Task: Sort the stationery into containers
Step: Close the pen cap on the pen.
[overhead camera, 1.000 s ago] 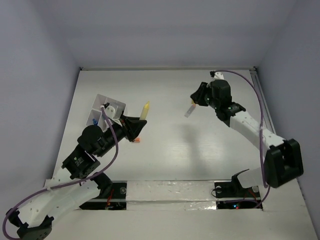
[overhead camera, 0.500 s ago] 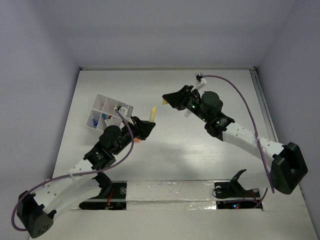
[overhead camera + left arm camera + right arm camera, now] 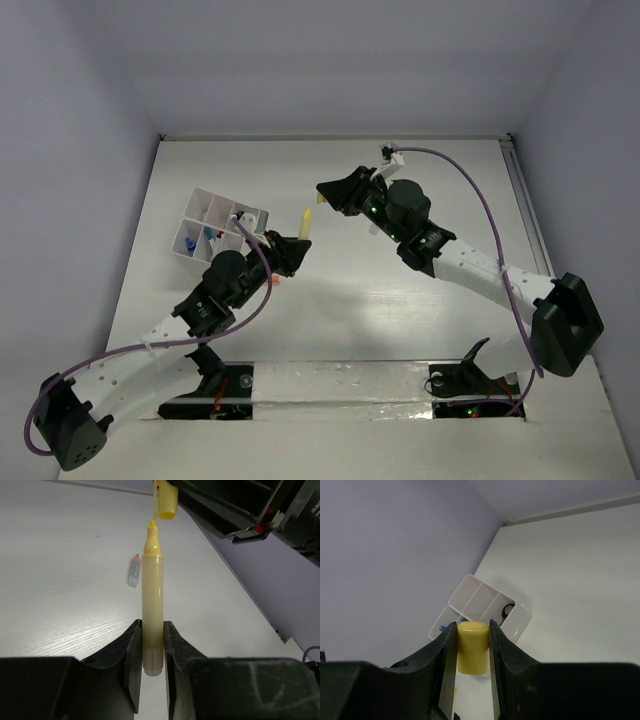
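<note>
While the left gripper (image 3: 151,628) pinched the cream marker (image 3: 152,595) by its base, the marker's long axis ran straight out from the jaws, its yellow tip aimed at the yellow cap (image 3: 471,652) clamped in the right gripper (image 3: 471,628). Both arms were stretched inward above the worktop (image 3: 400,290), grippers nearly meeting (just right of the white box (image 3: 200,212)).

White wood-grain table (image 3: 380,320), pale lilac walls (image 3: 70,150), shiny taped strip (image 3: 340,390) along near edge

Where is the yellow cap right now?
Mid-table in the top view, right of the white box: the yellow cap is clamped in the right gripper, just off the tip of the left gripper's marker.
</note>
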Controlling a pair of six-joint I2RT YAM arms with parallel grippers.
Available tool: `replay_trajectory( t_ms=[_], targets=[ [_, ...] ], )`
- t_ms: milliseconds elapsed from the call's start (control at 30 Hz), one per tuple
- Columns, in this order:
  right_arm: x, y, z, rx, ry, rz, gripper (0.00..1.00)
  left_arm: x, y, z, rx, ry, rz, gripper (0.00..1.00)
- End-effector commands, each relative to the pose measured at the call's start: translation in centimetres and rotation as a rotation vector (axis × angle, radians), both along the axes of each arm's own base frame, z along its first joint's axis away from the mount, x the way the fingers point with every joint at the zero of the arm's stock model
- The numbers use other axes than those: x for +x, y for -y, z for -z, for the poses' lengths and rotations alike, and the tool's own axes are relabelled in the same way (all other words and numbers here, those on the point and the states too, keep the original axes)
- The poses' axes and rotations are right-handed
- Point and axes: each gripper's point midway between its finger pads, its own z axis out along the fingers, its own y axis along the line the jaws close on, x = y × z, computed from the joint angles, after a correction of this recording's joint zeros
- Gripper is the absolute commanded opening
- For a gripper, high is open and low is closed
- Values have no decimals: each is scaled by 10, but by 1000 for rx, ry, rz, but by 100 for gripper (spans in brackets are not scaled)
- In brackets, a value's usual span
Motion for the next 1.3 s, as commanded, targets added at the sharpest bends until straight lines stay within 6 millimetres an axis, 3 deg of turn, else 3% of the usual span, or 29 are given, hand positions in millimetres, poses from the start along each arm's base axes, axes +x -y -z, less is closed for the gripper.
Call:
replay_trajectory(
  t_ms=[0, 267, 767, 1267],
  targets=[
    [5, -3, -46, 48, 91, 33, 7, 4, 1, -25, -26, 69, -11, 0],
    [1, -21, -42, 29, 87, 6, 8, 3, 6, -26, -22, 70, 4, 0],
    [-3, -35, -27, -9, 71, -17, 8, 8, -5, -35, -25, 99, -54, 0],
    [-29, -55, -16, 0, 50, -93, 9, 15, -11, -37, -23, 123, -105, 0]
  ],
)
